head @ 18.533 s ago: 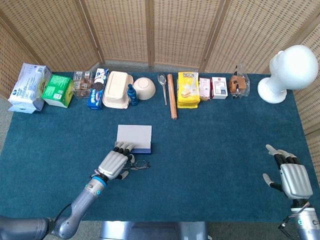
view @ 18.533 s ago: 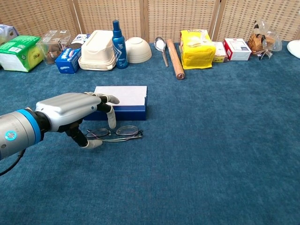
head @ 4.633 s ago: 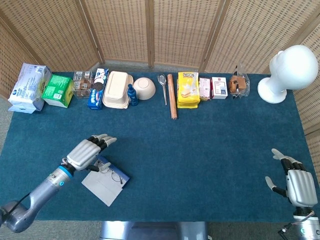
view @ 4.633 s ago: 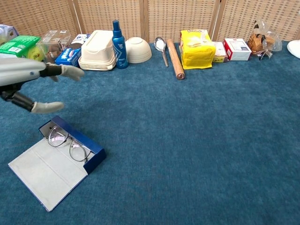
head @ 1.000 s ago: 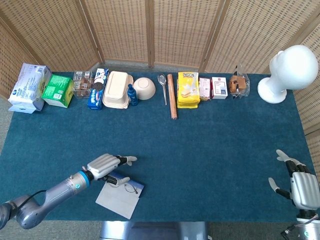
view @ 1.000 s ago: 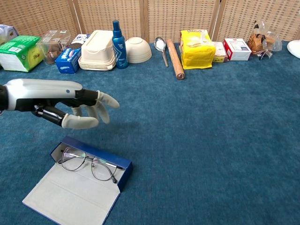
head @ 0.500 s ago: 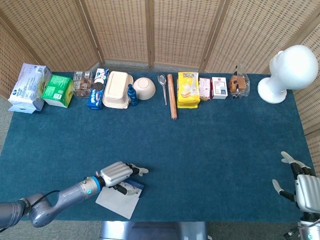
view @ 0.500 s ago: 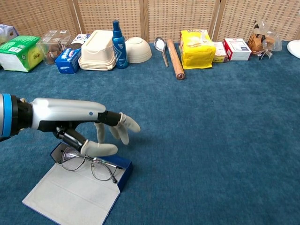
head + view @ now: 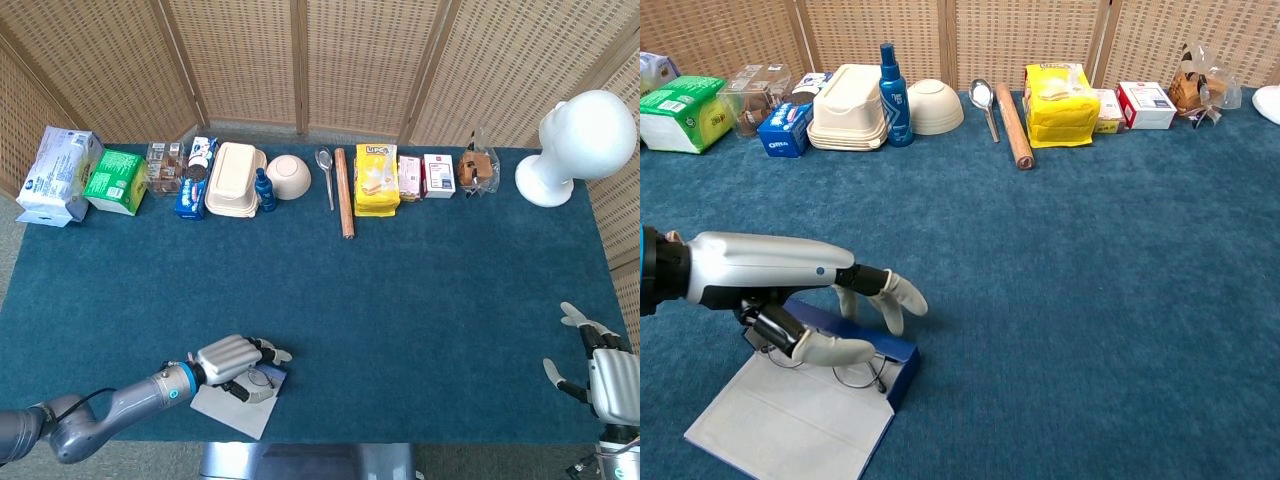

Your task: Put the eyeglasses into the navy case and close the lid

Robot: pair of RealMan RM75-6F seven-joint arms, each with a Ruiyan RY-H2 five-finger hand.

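The navy case (image 9: 896,365) (image 9: 277,375) lies open near the table's front left, its pale grey lid (image 9: 790,425) (image 9: 235,410) flat toward the front edge. The eyeglasses (image 9: 855,374) (image 9: 258,380) sit in the case's tray, mostly covered by my left hand. My left hand (image 9: 780,275) (image 9: 232,358) hovers low over the tray with its fingers spread apart, thumb (image 9: 832,350) over the glasses, holding nothing. My right hand (image 9: 607,374) shows only in the head view at the front right corner, fingers apart and empty.
Along the back edge stand a green box (image 9: 680,112), a white clamshell container (image 9: 847,108), a blue bottle (image 9: 889,82), a bowl (image 9: 923,107), a spoon (image 9: 985,105), a rolling pin (image 9: 1014,125), a yellow bag (image 9: 1060,103), small boxes and a white mannequin head (image 9: 580,145).
My left hand has moved toward the front edge and risen slightly over the open case, now covering most of the glasses. The case and lid have moved toward the front edge, and my right hand has moved only slightly.
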